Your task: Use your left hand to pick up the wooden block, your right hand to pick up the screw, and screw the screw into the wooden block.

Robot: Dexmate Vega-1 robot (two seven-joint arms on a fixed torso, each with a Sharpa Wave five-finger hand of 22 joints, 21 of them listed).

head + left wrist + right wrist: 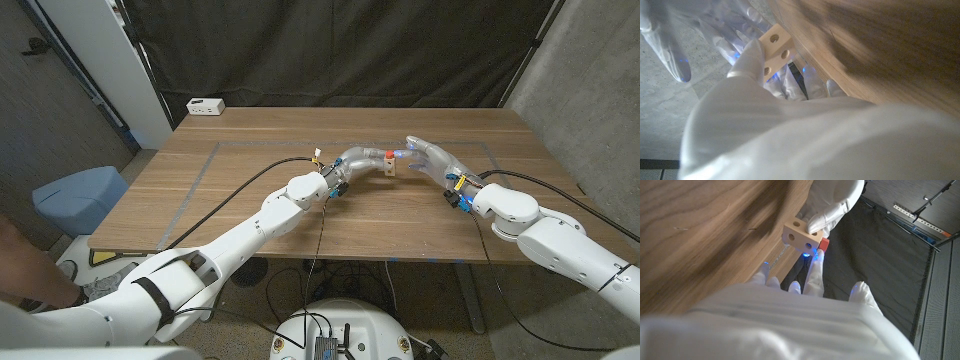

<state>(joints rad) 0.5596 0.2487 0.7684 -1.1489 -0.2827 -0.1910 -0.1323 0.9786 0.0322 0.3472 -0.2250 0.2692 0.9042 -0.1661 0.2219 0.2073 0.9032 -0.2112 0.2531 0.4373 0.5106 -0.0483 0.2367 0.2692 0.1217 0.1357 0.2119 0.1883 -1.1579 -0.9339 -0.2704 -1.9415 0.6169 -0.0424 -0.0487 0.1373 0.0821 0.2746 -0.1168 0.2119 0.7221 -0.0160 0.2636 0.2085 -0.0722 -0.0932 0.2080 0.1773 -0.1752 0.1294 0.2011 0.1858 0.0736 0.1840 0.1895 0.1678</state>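
Wooden block (801,236), small, light and rigid with drilled holes, is pinched by the left hand (356,160) above the table (250,130). Just beside the block, the right hand (425,155) pinches a red screw (823,244); grip the block's plain faces, leaving holes clear.

Both arms reach in from the bottom corners of the head view and meet just above the frame's centre. The left hand (358,160) grips a small piece between its fingers (751,60). The right hand (428,157) faces it, fingers (815,267) extended and touching that piece.
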